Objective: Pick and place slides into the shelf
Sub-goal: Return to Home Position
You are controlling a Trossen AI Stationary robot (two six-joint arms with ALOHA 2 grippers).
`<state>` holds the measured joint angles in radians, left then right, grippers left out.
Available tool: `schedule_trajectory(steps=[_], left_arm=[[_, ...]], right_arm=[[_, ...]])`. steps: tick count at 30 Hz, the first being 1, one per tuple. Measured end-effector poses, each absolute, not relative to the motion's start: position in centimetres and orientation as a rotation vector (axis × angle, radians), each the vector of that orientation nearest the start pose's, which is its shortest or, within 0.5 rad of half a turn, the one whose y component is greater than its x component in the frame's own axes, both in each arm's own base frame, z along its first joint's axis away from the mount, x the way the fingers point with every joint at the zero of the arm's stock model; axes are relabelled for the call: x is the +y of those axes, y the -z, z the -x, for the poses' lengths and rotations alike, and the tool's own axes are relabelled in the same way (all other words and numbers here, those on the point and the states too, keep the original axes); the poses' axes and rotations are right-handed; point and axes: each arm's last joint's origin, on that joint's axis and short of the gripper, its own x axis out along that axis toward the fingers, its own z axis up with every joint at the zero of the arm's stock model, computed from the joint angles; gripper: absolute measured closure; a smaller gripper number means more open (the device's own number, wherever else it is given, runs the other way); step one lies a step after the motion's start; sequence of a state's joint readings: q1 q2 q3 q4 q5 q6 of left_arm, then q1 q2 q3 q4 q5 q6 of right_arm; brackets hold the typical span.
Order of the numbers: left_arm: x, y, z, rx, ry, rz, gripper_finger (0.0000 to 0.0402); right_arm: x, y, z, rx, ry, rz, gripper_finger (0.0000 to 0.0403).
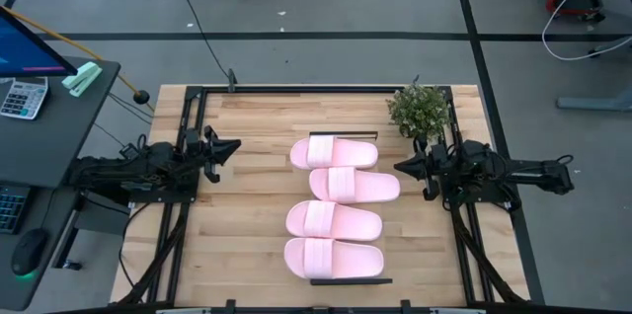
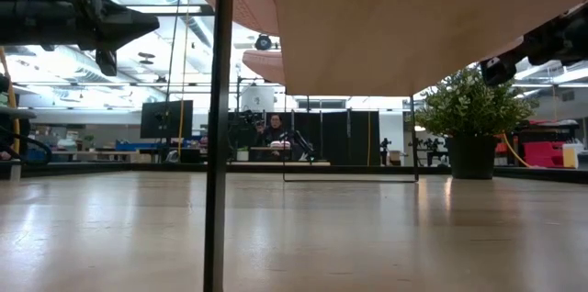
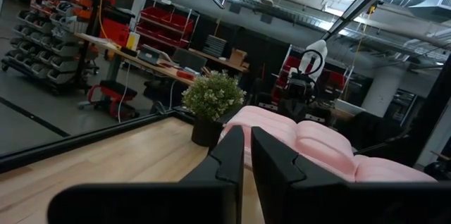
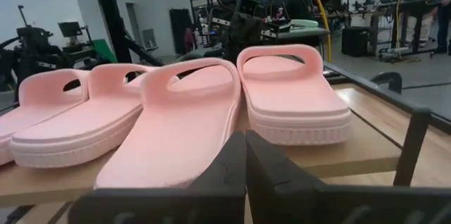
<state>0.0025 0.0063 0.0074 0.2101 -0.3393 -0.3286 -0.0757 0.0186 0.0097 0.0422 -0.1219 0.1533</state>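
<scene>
Slides (image 1: 336, 205), all four, are lined up side by side on the shelf (image 4: 366, 150), so placing is judged finished. Left gripper (image 1: 229, 148) and right gripper (image 1: 403, 166) are held clenched, empty, at opposite sides of the table (image 1: 247, 215).

The shelf (image 4: 366, 146), on the table (image 1: 247, 205), carries four slides (image 1: 336, 184) side by side.

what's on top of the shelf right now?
Four pink slides lie in a row along the shelf, nothing else. From above they cover its panel; only the black frame ends show.
</scene>
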Motion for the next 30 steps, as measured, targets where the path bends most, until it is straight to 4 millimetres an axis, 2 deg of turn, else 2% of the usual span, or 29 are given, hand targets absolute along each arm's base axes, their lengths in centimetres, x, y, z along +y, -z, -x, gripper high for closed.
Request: schedule_trajectory(steps=[7, 20, 30], left_arm=[[0.99, -18.54, -9.38, -0.264, -0.304, 0.36, 0.0363], [0.99, -18.54, -9.38, -0.264, -0.303, 0.36, 0.0378], [0.99, -18.54, -9.38, -0.264, -0.304, 0.36, 0.0364]], right_arm=[[-0.37, -16.63, -10.05, 0.011, -0.058, -0.16, 0.0402], [-0.38, -16.58, -10.09, 0.02, -0.055, -0.241, 0.0387], [-0.38, -16.59, -10.08, 0.019, -0.055, -0.242, 0.0387]])
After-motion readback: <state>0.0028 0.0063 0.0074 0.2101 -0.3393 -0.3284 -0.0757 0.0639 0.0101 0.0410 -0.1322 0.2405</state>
